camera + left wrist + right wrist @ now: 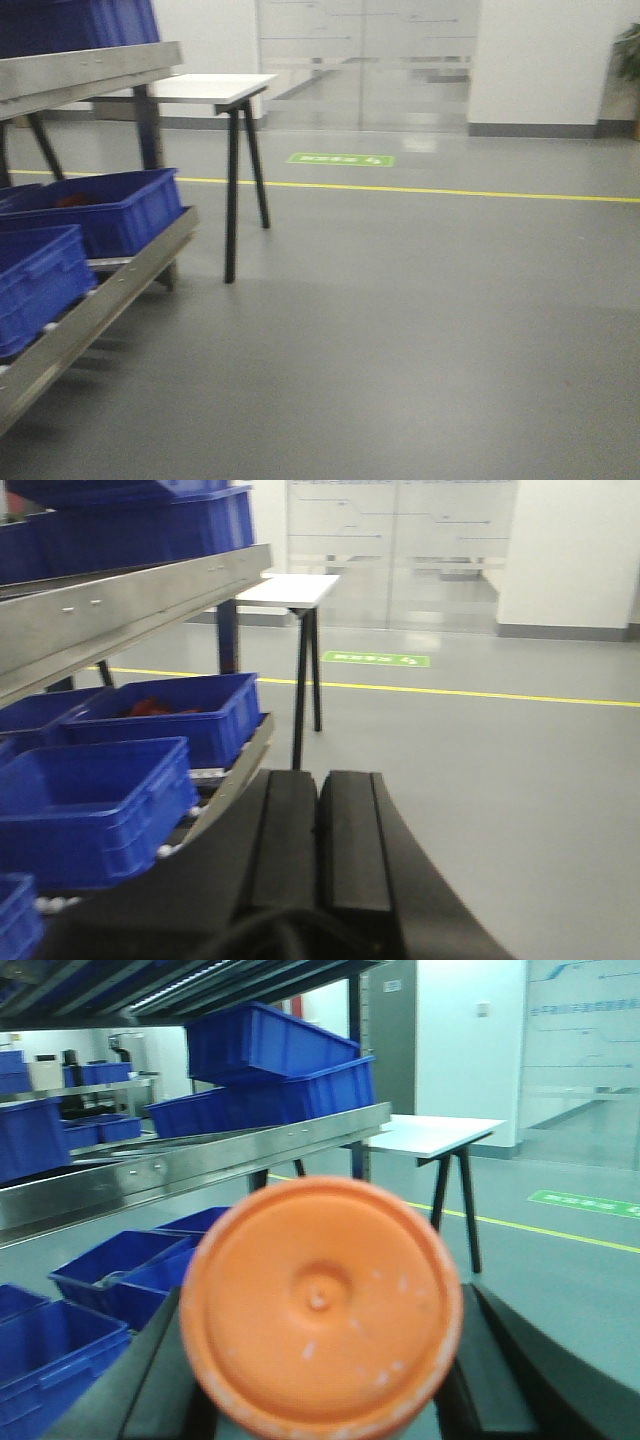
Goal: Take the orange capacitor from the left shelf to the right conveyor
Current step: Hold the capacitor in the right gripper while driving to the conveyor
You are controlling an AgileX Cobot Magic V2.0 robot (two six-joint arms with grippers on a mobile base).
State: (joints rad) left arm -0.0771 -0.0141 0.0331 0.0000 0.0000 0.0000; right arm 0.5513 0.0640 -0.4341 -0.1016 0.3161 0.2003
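Note:
In the right wrist view my right gripper [320, 1360] is shut on the orange capacitor [320, 1305]; its round flat end faces the camera and fills the space between the two black fingers [165, 1370]. The stainless-steel left shelf [190, 1165] runs behind it to the left, and also shows in the front view [80, 70] and the left wrist view [130, 605]. My left gripper [318, 830] is shut and empty, its two black fingers pressed together, to the right of the shelf's lower rail. The right conveyor is out of view.
Blue plastic bins [100, 205] sit on the shelf's lower sloped rail [100, 300] and more bins [270, 1055] on the upper level. A white table on black legs [225, 90] stands beyond the shelf. Grey floor with a yellow line [420, 190] lies to the right; glass doors stand behind.

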